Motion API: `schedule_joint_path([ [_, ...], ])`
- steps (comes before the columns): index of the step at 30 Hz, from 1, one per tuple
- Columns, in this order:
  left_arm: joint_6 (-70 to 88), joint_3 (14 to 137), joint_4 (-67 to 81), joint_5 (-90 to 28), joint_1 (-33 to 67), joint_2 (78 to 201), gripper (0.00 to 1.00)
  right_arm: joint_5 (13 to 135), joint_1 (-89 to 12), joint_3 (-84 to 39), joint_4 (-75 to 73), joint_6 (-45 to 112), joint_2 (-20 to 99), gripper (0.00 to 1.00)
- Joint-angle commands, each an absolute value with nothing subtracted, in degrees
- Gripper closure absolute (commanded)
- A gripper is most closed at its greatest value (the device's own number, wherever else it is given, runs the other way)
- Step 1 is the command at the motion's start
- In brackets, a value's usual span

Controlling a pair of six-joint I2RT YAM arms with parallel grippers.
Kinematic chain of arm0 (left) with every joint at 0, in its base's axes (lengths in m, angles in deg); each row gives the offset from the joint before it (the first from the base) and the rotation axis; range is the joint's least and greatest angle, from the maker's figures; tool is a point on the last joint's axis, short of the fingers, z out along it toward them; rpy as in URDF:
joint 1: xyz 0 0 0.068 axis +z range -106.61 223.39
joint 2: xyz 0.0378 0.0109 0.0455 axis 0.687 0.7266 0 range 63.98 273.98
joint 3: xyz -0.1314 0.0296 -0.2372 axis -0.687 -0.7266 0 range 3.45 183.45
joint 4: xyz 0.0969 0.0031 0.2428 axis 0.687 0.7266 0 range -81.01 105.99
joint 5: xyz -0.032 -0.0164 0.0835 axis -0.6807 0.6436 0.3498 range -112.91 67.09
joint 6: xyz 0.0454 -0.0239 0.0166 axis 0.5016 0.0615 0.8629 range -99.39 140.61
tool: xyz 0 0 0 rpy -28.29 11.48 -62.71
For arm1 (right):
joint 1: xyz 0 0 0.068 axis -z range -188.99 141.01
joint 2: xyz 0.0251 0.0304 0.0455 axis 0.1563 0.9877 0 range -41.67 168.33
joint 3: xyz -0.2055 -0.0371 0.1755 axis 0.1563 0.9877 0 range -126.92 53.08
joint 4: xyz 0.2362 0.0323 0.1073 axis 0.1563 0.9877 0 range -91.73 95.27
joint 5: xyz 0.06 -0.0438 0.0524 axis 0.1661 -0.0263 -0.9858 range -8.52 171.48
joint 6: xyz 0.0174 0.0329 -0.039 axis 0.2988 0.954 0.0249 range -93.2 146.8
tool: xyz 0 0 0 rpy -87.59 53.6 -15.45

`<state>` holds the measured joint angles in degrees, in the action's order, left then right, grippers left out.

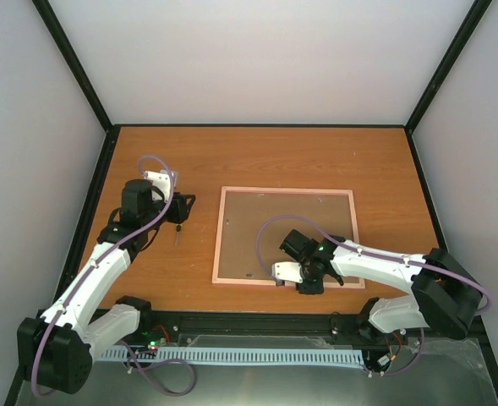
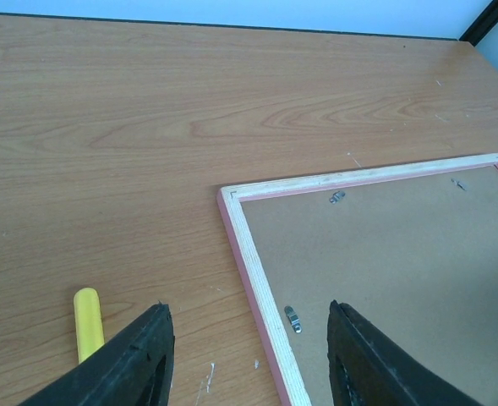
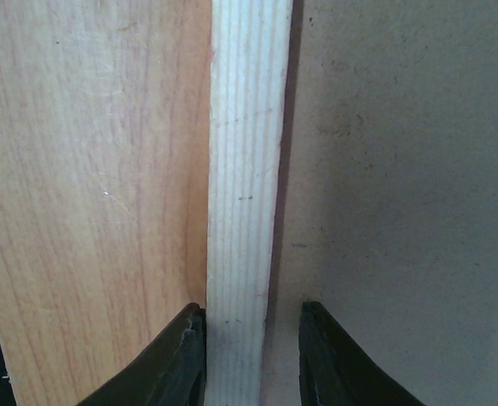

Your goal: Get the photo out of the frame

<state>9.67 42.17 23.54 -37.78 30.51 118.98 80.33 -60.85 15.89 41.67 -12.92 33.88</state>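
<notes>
Right jaws straddle frame (image 3: pixel 242 169) rail; grip unclear.

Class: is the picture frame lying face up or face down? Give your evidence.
Face down: the frame's brown backing board and metal clips face upward.

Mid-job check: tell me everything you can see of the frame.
The frame is a thin pink rectangle with pale bare-wood back edges. It lies flat and face down on the table, toward the near edge. A brown backing board fills it, with small metal clips along the inner edge. No photo shows from this side. The right claw straddles its near rail, one finger either side; a firm pinch is not evident. The left claw hovers off its left side, apart.
</notes>
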Motion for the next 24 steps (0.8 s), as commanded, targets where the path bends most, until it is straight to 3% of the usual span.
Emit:
schedule_joint_path([
  [1,10.89,42.3,21.73,-38.81,30.11,119.0,0.49,80.82,-61.71,16.69,40.25,-12.63,34.98,0.72],
  [8,10.93,42.21,21.44,-37.9,29.46,118.55,0.5,84.83,-61.81,16.2,39.42,-10.57,36.15,0.97],
  [13,12.97,43.04,20.38,-38.27,24.51,116.14,0.54,86.31,-60.43,12.5,45.32,-11.15,30.79,0.97],
  [19,16.3,48.36,27.54,-26.99,7.04,112.79,0.44,82.12,-53.4,3.74,51.77,-15.07,24.4,0.97],
  [24,15.74,53.56,36.73,-18.23,-8.3,113.47,0.42,77.27,-47.55,-1.63,55.5,-17.79,25.62,0.97],
])
